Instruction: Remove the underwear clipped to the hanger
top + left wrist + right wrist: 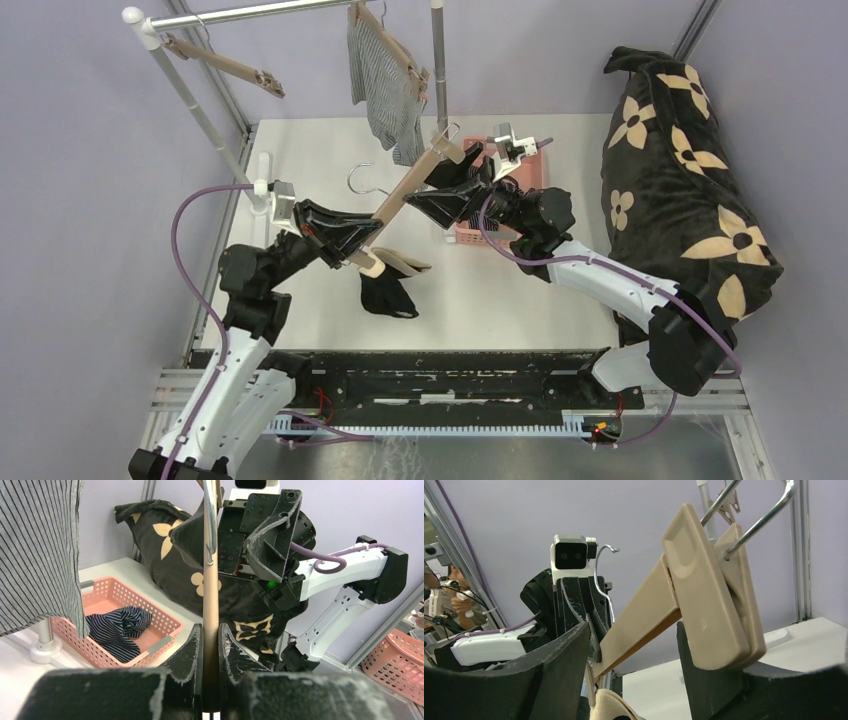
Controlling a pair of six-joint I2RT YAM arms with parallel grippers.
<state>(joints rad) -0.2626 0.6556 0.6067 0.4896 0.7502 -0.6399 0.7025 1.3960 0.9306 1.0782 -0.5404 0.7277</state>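
My left gripper (355, 245) is shut on the bar of a tan clip hanger (405, 190), which it holds tilted above the table; the bar stands between its jaws in the left wrist view (210, 630). The black-and-beige underwear (388, 295) hangs from the hanger's lower end. My right gripper (428, 192) is open around the hanger's upper part; in the right wrist view (633, 627) the tan clip (709, 595) sits by its right finger, not squeezed. The grey-and-white striped underwear (385, 85) hangs on another hanger on the rail. The navy striped underwear (117, 627) lies in the pink basket (167, 640).
A metal rail (250, 12) on posts crosses the back, with an empty tan hanger (225, 62) at its left. The pink basket (530, 175) stands behind my right wrist. A large black cushion with tan flowers (680, 180) fills the right side.
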